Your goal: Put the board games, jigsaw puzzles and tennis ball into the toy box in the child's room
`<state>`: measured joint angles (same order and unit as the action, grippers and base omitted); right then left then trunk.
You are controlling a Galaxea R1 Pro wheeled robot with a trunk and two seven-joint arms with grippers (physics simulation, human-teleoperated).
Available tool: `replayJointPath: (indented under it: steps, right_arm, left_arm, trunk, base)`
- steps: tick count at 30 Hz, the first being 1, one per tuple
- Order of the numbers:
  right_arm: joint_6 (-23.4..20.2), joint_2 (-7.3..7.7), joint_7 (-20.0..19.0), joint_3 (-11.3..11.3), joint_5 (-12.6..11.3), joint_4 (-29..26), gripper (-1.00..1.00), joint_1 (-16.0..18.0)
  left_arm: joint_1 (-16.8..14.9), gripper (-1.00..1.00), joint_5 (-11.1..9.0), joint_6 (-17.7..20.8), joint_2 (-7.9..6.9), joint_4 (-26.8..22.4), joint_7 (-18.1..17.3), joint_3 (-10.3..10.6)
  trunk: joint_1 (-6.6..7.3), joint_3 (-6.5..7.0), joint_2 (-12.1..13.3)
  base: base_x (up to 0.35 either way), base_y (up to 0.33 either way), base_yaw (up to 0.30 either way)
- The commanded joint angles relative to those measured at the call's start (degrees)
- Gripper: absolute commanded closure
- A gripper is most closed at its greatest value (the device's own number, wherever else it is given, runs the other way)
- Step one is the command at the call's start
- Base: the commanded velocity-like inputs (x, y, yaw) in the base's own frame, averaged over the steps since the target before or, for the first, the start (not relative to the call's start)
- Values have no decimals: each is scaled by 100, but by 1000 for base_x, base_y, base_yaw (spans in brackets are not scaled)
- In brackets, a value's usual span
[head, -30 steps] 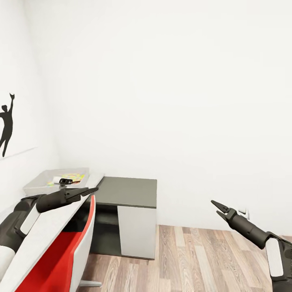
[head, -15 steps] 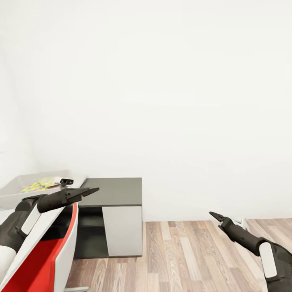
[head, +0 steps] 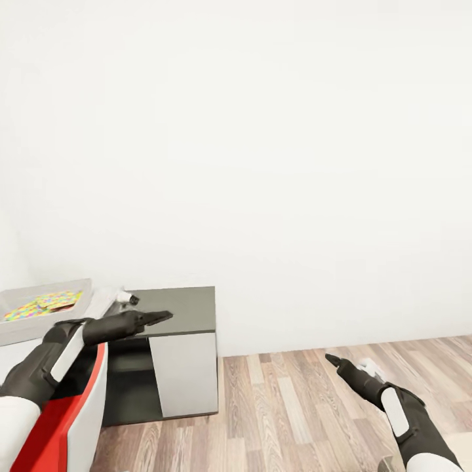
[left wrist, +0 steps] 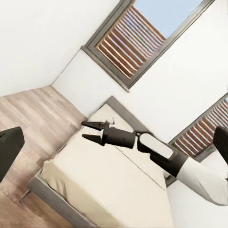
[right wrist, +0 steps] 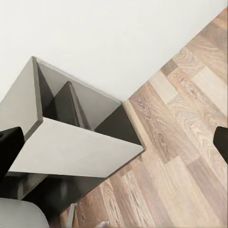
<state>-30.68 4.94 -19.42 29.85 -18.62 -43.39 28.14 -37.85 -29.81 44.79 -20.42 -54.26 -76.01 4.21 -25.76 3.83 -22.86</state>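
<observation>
The toy box (head: 18,326) sits on the pale table (head: 101,303) at the far left of the head view, and a jigsaw puzzle (head: 40,305) lies inside it. My left gripper (head: 162,316) hovers in front of the dark cabinet top, open and empty; the left wrist view has its fingers wide apart at the picture's edges. My right gripper (head: 331,359) hangs over the wood floor, open and empty. The left wrist view also takes in the right gripper (left wrist: 87,130) in front of the bed (left wrist: 109,180). The board games and the tennis ball are out of view.
A dark grey cabinet (head: 180,303) with a white door (head: 185,373) adjoins the table. A small white-and-black camera sits on my left wrist. A red-and-white chair (head: 78,419) stands under my left arm. Grey-framed windows (left wrist: 137,40) rise behind the bed.
The camera has swung right, so the table, toy box and cabinet slid left and the silhouette print left the picture. My right arm has dropped lower and nearer the middle.
</observation>
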Motion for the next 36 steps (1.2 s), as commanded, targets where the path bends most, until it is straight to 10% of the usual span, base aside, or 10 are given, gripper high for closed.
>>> replayJointPath:
  steps: [1, 8, 13, 24, 25, 36]
  right_arm:
    - [162, -4, 102, -125, -17, 160, -100, 5]
    - [1161, 21, 987, -954, -8, 1235, -100, -41]
    - [1867, 31, 1266, -1151, 53, 2061, -100, -75]
    - [2766, 39, 1625, -1180, 897, 3273, -100, -64]
    - [2806, 31, 1645, -1187, 929, 3383, -100, -74]
    - [2827, 23, 1652, -1187, 946, 3450, -100, -692]
  left_arm:
    - [-3, -100, -30, 60, 77, 20, 345, 76]
    - [-3, -100, 3, 50, 394, 561, 2098, 278]
    - [-3, -100, 116, -102, 489, 1292, 2861, 393]
    - [3, -100, 547, -2288, 1126, 4104, 5161, 528]
    - [126, -100, 600, -2819, 1375, 4682, 5814, 567]
    - [1171, -100, 970, -4033, 1471, 4961, 6540, 652]
  trunk:
    - [-2, -3, -5]
    - [-2, -4, -5]
    - [-2, -4, -5]
    - [-2, -4, -5]
    - [-2, -4, -5]
    - [-2, -11, -5]
  base:
    - [0, 0, -12]
    - [0, 0, -3]
    - [0, 0, 0]
    - [0, 0, 0]
    - [0, 0, 0]
    - [0, 0, 0]
